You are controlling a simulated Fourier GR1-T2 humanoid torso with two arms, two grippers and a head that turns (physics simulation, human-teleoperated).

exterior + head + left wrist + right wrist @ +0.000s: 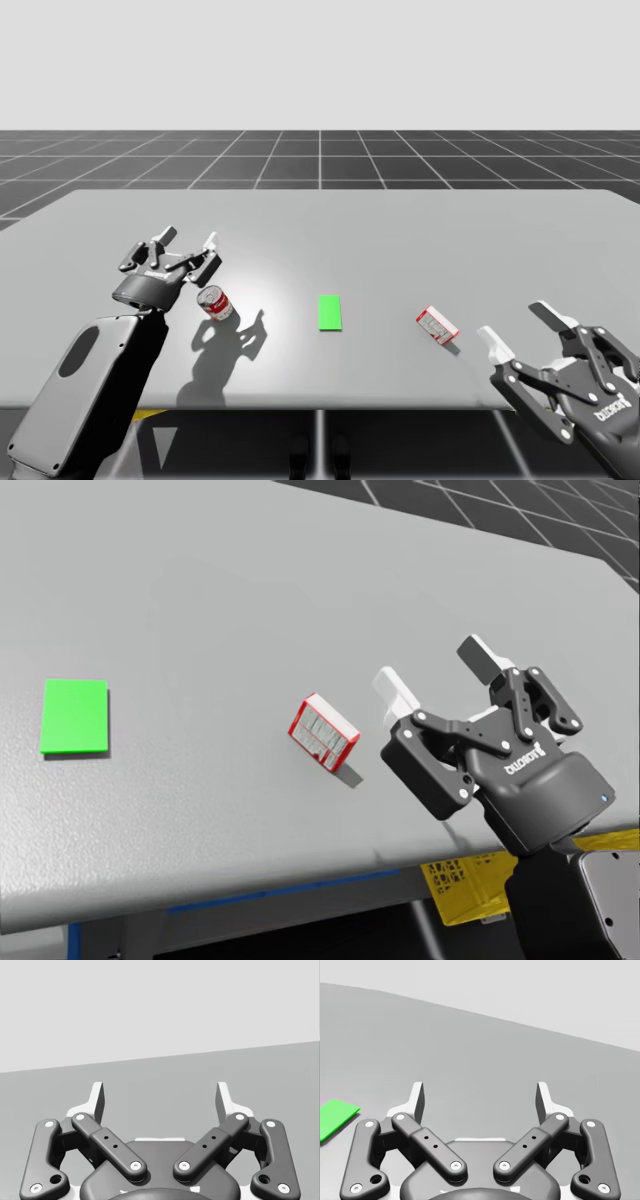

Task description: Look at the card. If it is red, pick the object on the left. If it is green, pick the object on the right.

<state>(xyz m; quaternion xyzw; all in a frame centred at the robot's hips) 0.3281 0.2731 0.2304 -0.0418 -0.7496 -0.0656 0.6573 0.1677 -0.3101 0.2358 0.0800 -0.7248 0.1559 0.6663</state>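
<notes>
Table (pixel 400 230) holds one green card (pixel 330 312), one red can (pixel 215 302), one red box (pixel 437 325).

A green card (pixel 329 312) lies flat at the middle of the grey table (pixel 400 230). To its left is a red-and-white can (pixel 215 302), to its right a red-and-white box (pixel 437 325). My left gripper (pixel 188 241) is just beside the can, jaws spread apart. My right gripper (pixel 520 330) is near the box at the table's front edge, jaws also spread.
</notes>
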